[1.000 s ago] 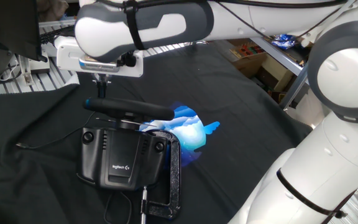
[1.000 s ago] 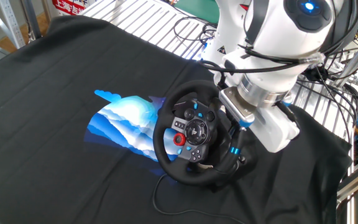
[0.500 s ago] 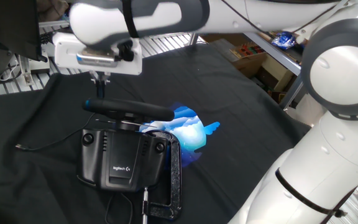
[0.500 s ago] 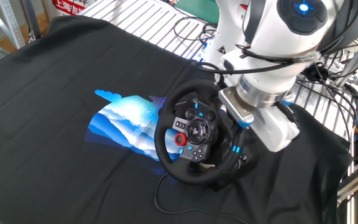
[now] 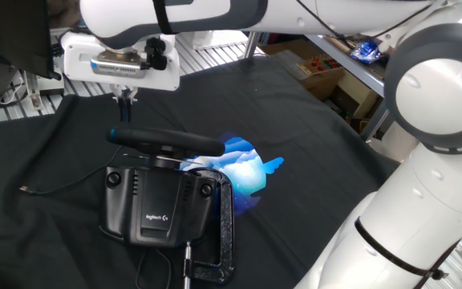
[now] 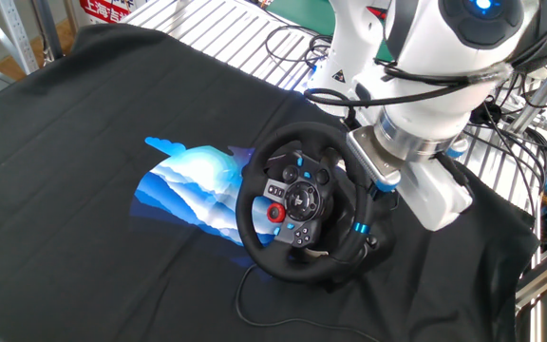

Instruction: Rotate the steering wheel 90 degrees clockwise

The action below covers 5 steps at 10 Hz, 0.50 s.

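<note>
A metal C-clamp pins the black base to the cloth-covered table, presumably so turning cannot shift it. The steering wheel (black rim, blue stripe, red dial) stands centre-table. The gripper hovers just above its rim, fingers seemingly together, grasping nothing.

We read one clear marking: a white "logitech" wordmark with its G logo on the black boxy base, just behind the steering wheel. The label on the gripper housing above is too small to read.
</note>
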{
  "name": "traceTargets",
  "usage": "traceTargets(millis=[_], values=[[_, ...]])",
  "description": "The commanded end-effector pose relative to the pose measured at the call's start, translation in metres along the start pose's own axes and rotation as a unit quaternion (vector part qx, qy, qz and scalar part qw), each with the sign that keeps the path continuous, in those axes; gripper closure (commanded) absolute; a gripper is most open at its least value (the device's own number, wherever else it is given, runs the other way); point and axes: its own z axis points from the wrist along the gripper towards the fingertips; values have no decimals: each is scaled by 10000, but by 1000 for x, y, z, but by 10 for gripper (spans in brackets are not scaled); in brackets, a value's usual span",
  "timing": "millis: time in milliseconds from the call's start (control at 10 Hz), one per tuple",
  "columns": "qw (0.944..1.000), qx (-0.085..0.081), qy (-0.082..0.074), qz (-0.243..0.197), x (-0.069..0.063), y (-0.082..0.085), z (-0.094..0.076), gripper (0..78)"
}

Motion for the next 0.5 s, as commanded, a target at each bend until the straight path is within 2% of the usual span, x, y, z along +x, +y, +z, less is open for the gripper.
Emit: traceTargets(millis=[100,300,500], values=[[9999,-19,-107,12,1,3,9,761],[9999,-17,-117,4,1,4,11,761],[9998,-19,-192,22,0,7,17,761]])
